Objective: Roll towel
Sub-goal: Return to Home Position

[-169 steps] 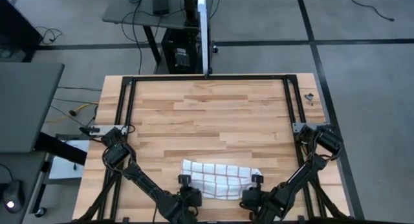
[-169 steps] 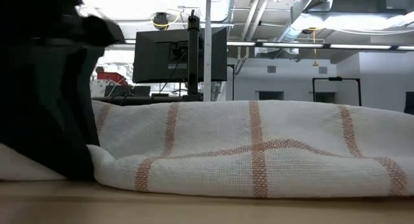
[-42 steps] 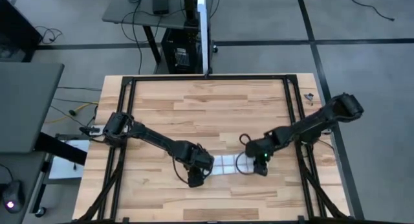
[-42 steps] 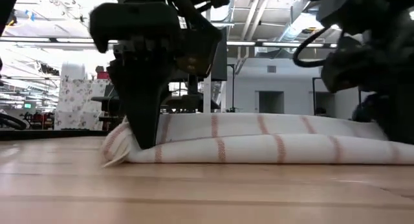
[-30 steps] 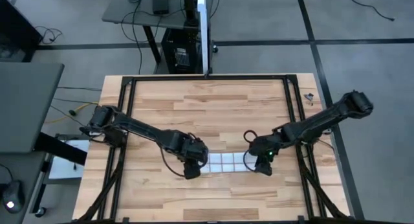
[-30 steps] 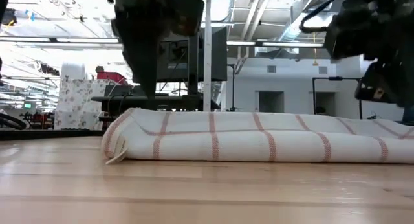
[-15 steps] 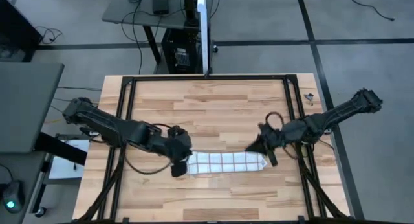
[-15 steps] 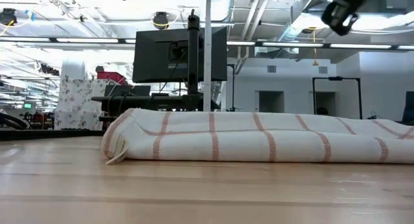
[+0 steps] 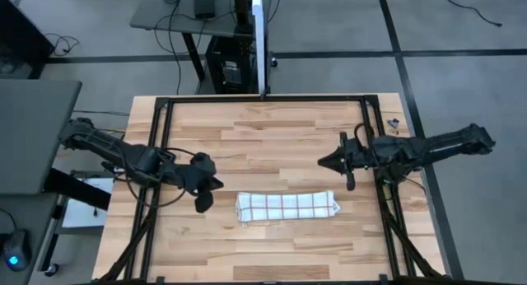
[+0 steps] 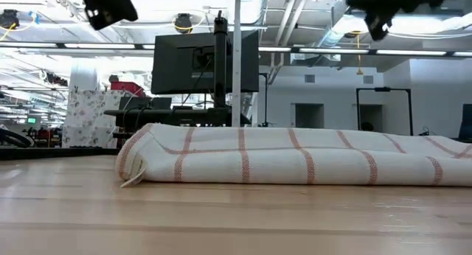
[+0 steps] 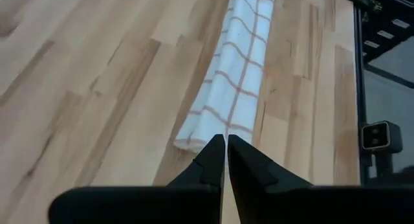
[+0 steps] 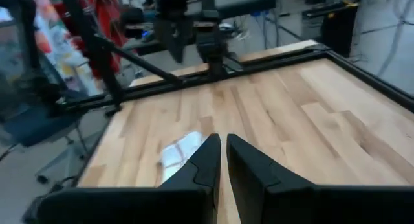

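Observation:
The towel (image 9: 286,207), white with reddish-brown grid lines, lies rolled into a long roll on the wooden table, lengthwise from left to right near the front middle. It also shows in the low view (image 10: 295,164), the left wrist view (image 11: 236,68) and the right wrist view (image 12: 180,149). My left gripper (image 9: 202,203) is shut and empty, raised to the left of the roll's left end. My right gripper (image 9: 324,162) is shut and empty, raised beyond the roll's right end, toward the far side.
A black metal frame (image 9: 161,145) runs along the table's left, far and right sides. A monitor post (image 9: 262,46) stands at the far edge. Bare wood (image 9: 263,137) lies between the roll and the far edge.
Both grippers have left the roll's ends and risen. My left gripper has gone toward the table's left edge. My right gripper has gone toward the far edge. The rolled towel has stayed where it was.

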Controlling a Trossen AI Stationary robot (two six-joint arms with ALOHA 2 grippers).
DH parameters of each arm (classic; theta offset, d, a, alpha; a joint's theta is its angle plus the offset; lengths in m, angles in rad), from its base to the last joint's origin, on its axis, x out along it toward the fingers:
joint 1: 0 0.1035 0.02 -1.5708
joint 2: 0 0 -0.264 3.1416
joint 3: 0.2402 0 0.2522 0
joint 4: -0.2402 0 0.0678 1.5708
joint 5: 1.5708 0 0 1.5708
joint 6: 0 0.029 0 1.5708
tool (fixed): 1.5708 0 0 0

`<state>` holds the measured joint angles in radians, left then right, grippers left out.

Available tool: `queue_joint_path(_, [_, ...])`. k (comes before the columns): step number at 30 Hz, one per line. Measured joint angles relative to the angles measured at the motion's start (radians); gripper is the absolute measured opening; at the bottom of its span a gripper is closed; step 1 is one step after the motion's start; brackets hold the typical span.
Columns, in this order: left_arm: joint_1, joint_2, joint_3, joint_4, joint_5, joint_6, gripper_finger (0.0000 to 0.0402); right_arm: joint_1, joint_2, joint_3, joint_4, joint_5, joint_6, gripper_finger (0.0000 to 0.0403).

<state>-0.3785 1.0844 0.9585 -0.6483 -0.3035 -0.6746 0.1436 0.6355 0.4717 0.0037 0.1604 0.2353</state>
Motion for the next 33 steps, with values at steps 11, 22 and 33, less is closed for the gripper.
queue_joint_path(11, [0.008,0.017,0.000,0.007,0.001,-0.030,0.0003,-0.144,-0.288,-0.280,0.115,-0.082,-0.048,0.0022])
queue_joint_path(22, [0.008,0.018,0.000,0.010,0.002,-0.051,0.0003,-0.175,-0.564,-0.388,-0.032,-0.087,-0.111,0.0022])
queue_joint_path(33, [0.008,0.024,0.002,0.010,-0.003,-0.074,0.0003,-0.173,-0.635,-0.463,0.023,-0.094,-0.132,0.0022])
